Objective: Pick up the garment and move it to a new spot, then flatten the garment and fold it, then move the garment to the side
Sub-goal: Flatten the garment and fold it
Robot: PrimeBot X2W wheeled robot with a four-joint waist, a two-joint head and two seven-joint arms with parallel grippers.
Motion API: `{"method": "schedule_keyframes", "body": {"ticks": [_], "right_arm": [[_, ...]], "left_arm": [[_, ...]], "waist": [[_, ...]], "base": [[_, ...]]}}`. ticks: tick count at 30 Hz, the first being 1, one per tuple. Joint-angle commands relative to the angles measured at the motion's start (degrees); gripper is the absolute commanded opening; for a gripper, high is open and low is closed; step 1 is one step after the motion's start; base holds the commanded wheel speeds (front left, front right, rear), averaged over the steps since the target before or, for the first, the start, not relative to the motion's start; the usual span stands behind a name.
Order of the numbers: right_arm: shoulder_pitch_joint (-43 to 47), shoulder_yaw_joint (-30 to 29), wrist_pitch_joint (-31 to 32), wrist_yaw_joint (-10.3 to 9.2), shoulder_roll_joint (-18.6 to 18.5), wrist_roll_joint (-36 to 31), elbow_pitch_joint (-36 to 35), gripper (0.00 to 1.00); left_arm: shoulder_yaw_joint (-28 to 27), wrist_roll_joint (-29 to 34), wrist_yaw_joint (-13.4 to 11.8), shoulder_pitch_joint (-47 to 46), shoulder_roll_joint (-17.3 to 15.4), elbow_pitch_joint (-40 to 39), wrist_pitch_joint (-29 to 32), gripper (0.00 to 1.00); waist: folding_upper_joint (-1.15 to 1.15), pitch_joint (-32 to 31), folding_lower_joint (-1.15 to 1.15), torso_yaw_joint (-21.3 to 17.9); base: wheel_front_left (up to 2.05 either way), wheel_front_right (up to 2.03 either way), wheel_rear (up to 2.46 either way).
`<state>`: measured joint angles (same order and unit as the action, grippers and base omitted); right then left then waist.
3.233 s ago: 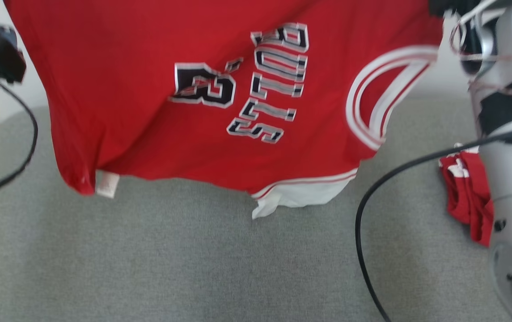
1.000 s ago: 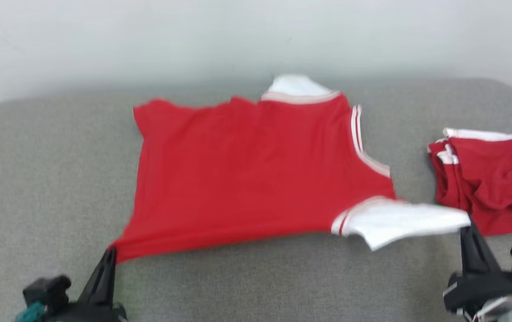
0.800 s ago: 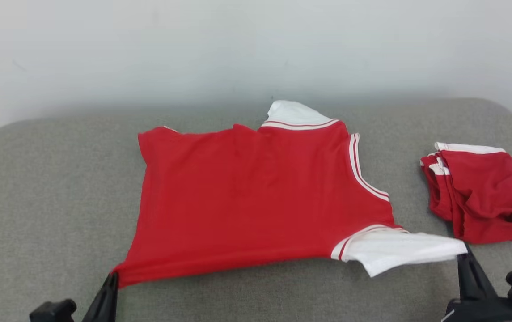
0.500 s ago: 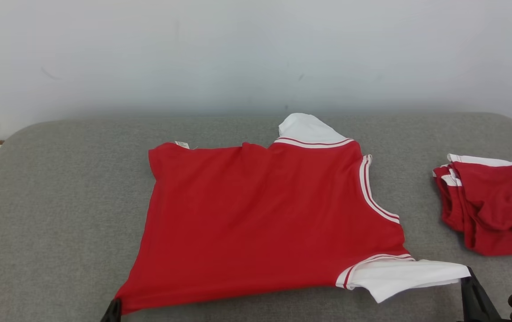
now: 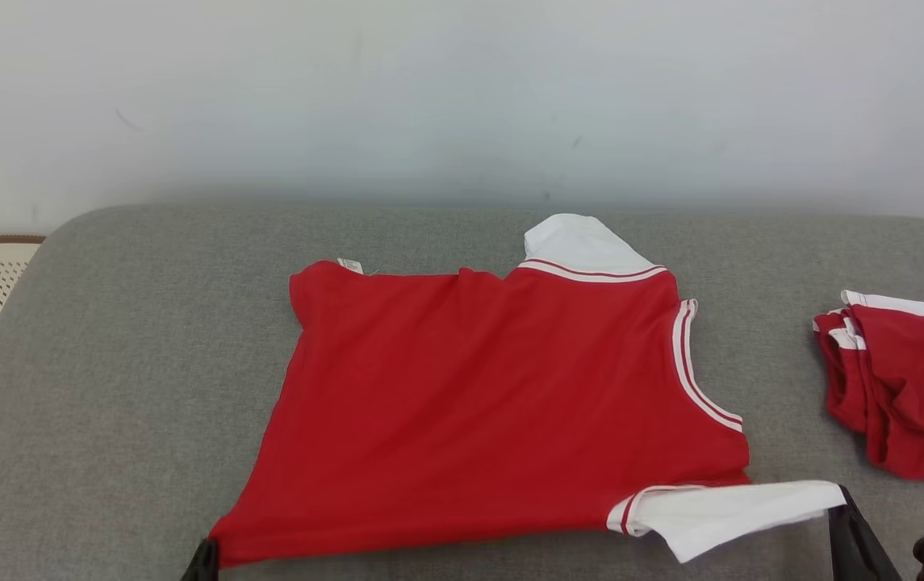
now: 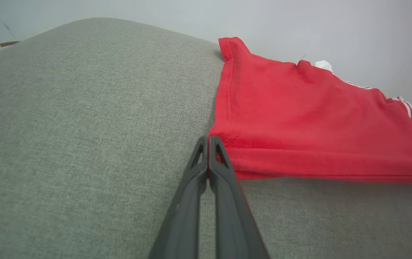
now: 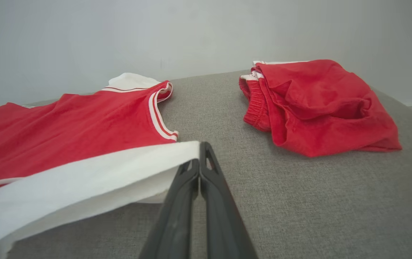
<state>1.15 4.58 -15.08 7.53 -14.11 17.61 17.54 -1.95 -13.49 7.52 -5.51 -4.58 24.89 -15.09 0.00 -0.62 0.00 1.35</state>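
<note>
Jersey, earlier hanging, now lies flat; left gripper and right gripper pinch its corners.

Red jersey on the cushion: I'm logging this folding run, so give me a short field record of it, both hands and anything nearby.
garment: red jersey with white trim, spread out, plain side up
surface: grey fabric cushion
left hand: shut on the jersey's red hem corner
right hand: shut on the jersey's white shoulder end
nearby: crumpled red shorts, apart from the jersey, on the robot's right
fold: not yet begun
</note>
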Motion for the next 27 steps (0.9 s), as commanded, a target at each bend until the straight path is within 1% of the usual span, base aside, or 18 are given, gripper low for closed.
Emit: {"method": "schedule_keyframes", "body": {"ticks": [1, 7, 11, 17, 24, 27], "right_arm": [[-0.74, 0.33, -0.07, -0.08, -0.15, -0.15, -0.49, 0.00], [-4.68, 1.74, -0.07, -0.08, 0.25, -0.44, 0.46, 0.00], [-8.34, 2.70, -0.07, -0.08, 0.20, -0.93, 2.65, 0.00], [-14.57, 3.78, -0.07, -0.08, -0.28, -1.37, 7.15, 0.00], [-21.06, 4.39, -0.07, -0.08, -0.80, -2.28, 12.54, 0.00], [-22.44, 4.65, -0.07, -0.08, -0.83, -2.59, 13.86, 0.00]], "left_arm": [[0.04, 0.46, -0.07, -0.99, -0.15, -0.60, -0.05, 0.00], [3.58, -0.53, -0.04, -4.35, -1.35, -0.96, -0.04, 0.00], [5.57, -1.04, -0.03, -6.99, -2.06, 0.21, -0.04, 0.00], [8.53, -1.64, -0.04, -11.65, -1.98, 2.13, -0.04, 0.00], [9.51, -1.91, -0.04, -15.31, -1.62, 4.41, -0.04, 0.00], [9.57, -1.94, -0.04, -16.08, -1.43, 4.80, -0.04, 0.00]], "waist": [[0.00, 0.12, 0.00, 0.20], [0.00, 0.98, 0.00, 0.38], [0.00, 2.44, 0.00, 0.41], [0.00, 5.41, 0.00, 1.20], [0.00, 8.13, 0.00, 1.68], [0.00, 8.88, 0.00, 1.72]], "base": [[0.00, 0.00, 0.00], [0.00, 0.00, 0.00], [0.00, 0.00, 0.00], [0.00, 0.00, 0.00], [0.00, 0.00, 0.00], [0.00, 0.00, 0.00]]}}
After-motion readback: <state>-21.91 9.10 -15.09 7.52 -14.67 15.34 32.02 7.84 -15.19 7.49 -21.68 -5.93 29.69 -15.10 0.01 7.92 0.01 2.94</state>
